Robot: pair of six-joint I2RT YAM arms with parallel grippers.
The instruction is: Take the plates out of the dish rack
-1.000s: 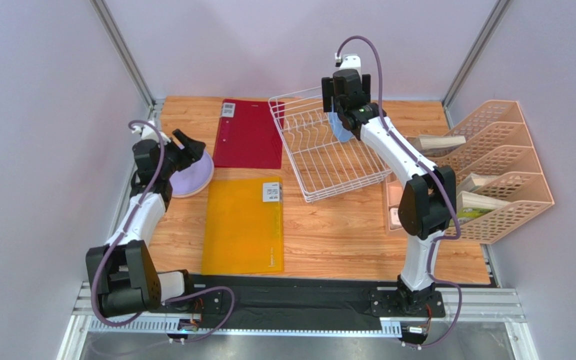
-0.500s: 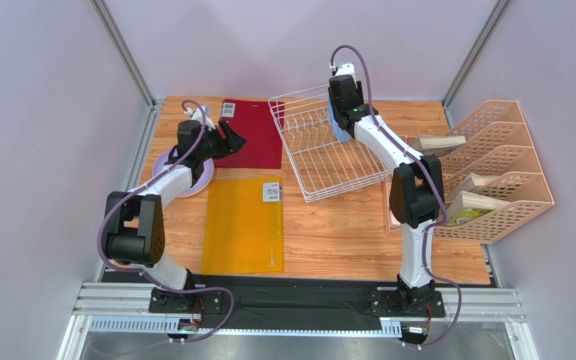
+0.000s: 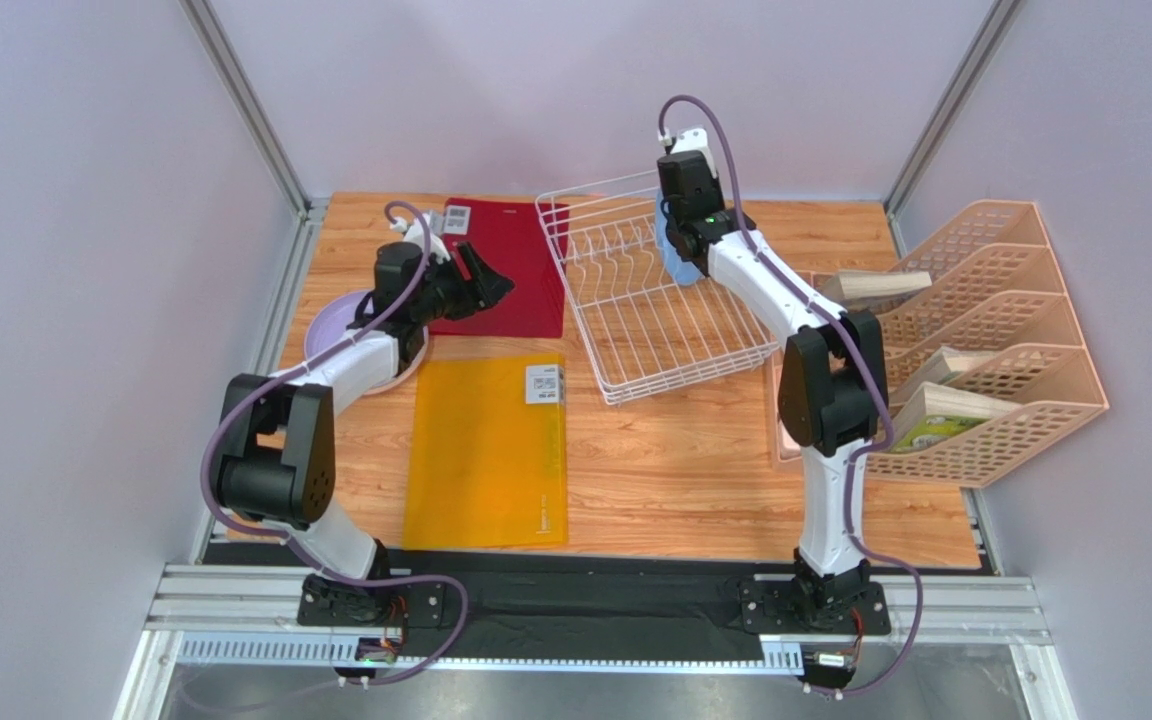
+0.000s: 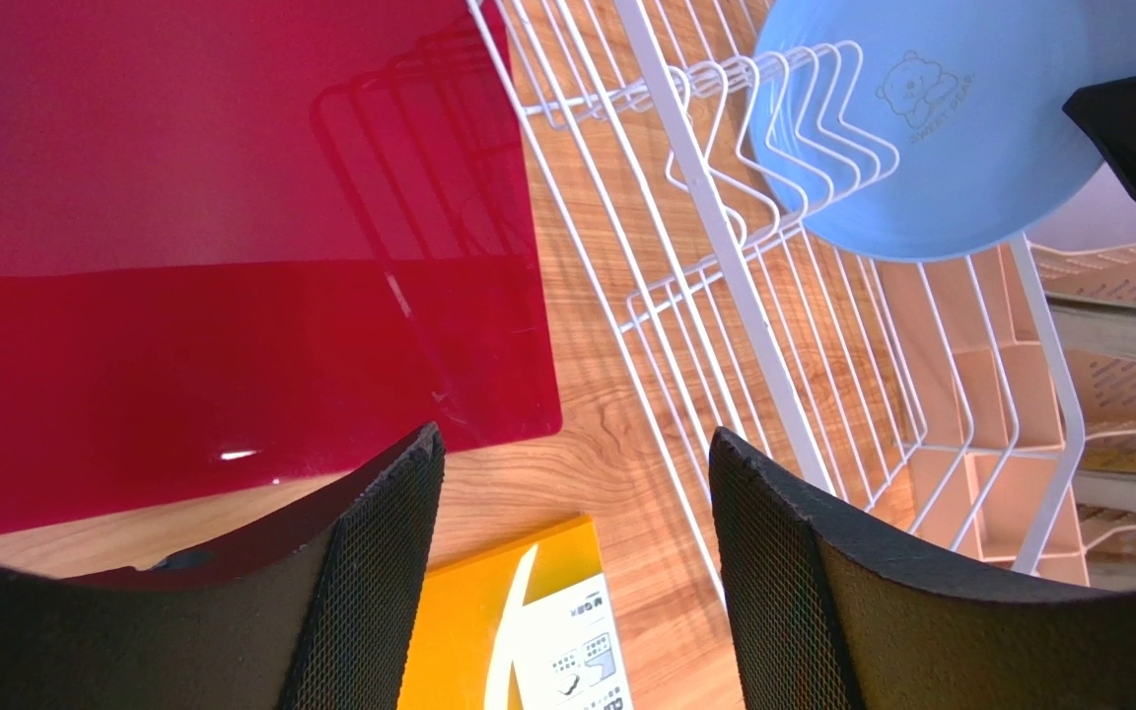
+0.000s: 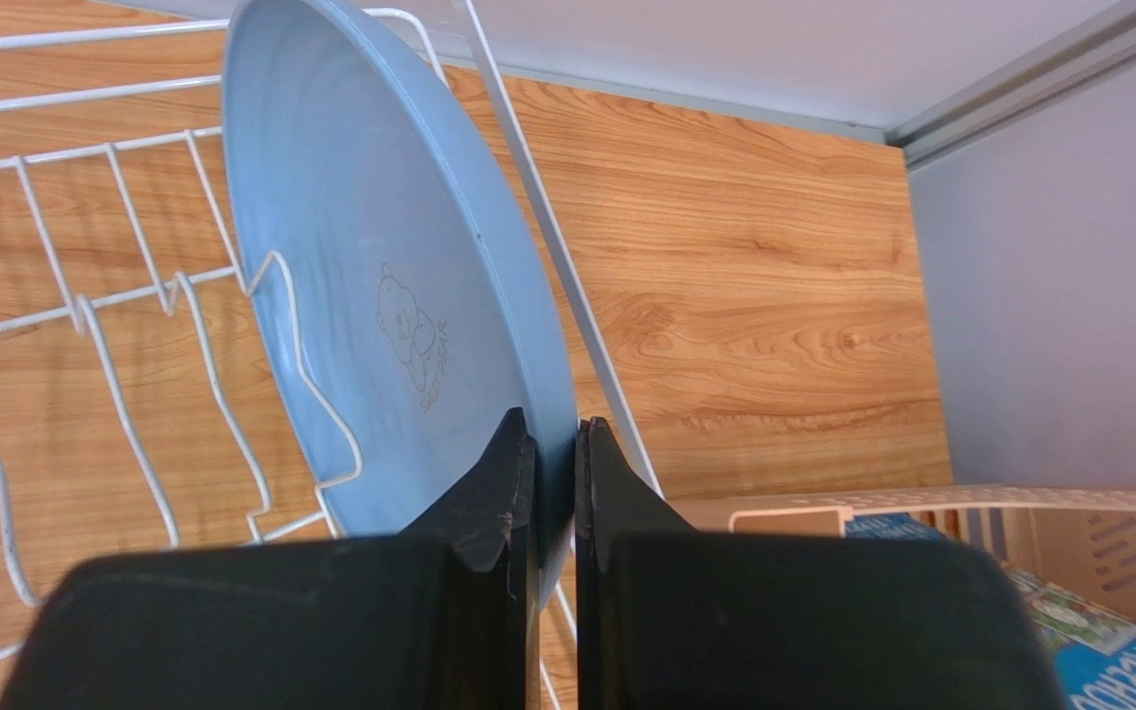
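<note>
Right hand [image 5: 552,437] is closing its two fingers almost together on the lower rim of the blue plate [image 5: 382,266]; only a thin slit is showing between them, and the rim is running into it. The exact contact point is being hidden by the fingers themselves. This plate is standing on edge in the rack [image 5: 530,193], leaning among the upright prongs at the far corner. In the overhead view the right hand [image 3: 683,225] is covering most of the blue plate [image 3: 668,248], leaving a sliver showing.

Left hand [image 4: 574,451] is standing wide open and holding nothing. It is hovering over the near edge of the red folder [image 4: 204,222], just beside the rack [image 4: 730,266], with a corner of the yellow folder [image 4: 448,636] showing between its fingers. From this wrist the blue plate [image 4: 959,119] is being cut off by the top of the frame, and a bear motif is showing on its face.

From overhead, the left hand [image 3: 477,282] is sitting above the red folder [image 3: 530,270]. The lavender plate [image 3: 324,327] is lying on the counter [image 3: 672,465] at the far left, and the left arm is crossing over it, so whether other plates are stacked with it cannot be told. The rack [image 3: 579,305] is resting at an angle in the middle of the counter, with the yellow folder [image 3: 485,450] near its left side. The organiser [image 3: 1018,345] is standing at the right edge, its slots holding books.
</note>
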